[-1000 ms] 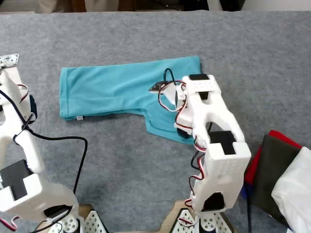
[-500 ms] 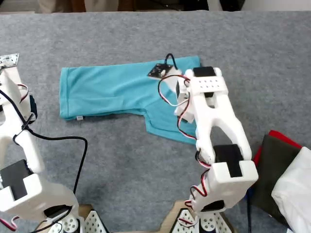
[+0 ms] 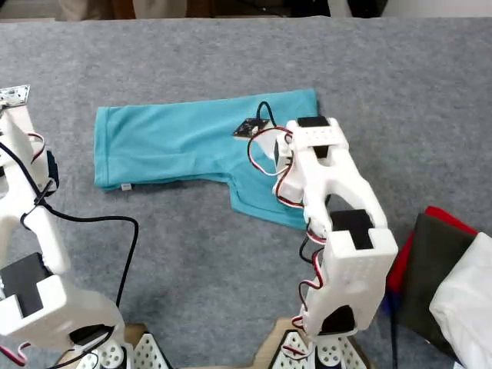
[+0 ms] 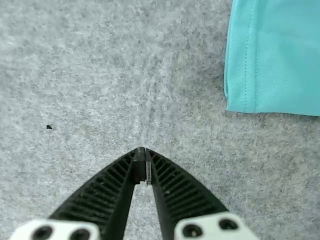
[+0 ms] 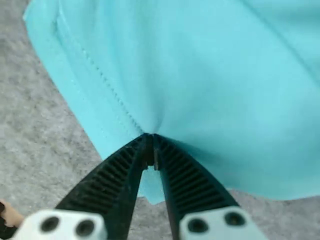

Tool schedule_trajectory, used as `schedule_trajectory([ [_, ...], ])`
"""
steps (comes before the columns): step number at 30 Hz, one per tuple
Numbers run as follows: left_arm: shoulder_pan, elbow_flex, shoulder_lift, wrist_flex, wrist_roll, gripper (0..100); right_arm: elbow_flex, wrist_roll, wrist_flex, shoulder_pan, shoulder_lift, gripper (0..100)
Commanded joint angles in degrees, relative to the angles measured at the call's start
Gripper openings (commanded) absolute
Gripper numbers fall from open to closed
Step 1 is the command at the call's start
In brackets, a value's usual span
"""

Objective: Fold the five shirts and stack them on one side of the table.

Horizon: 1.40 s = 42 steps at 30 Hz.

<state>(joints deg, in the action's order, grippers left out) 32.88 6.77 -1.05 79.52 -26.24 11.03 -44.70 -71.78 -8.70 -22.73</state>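
Teal shirt (image 3: 177, 142) lies spread under the right gripper (image 5: 150, 150), whose tips are clenched on a pucker of its cloth. The left gripper (image 4: 141, 165), clenched on nothing, hangs over grey table (image 4: 75, 60) beside the shirt's hem.

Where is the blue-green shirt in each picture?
High view: the teal shirt lies flat across the middle of the table.
Left wrist view: its hemmed corner lies beyond the shut left hand, apart from it.
Right wrist view: it spreads just ahead of the right hand, which pinches it.
Shared landmark: the grey table beside the shirt's stitched edge.
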Motion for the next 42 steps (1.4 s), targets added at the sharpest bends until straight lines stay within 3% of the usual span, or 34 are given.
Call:
schedule_trajectory([
  [1, -0.53, -0.35, 2.68, -0.79, 0.09, 2, 2.07, -0.44, -0.18, 0.04, -0.22, 2.3],
  [14, -0.53, -0.26, 2.68, -1.23, 0.09, 2, 12.88, -2.46, -0.53, 0.31, 8.75, 2.3],
  [29, -0.53, 0.09, 2.68, -2.11, 0.09, 2, 14.02, -2.46, -3.43, 0.22, 13.93, 2.3],
  [42, -0.62, 0.00, 2.68, -2.29, 0.09, 2, -0.13, -2.11, -10.29, 2.15, 22.99, 2.5],
])
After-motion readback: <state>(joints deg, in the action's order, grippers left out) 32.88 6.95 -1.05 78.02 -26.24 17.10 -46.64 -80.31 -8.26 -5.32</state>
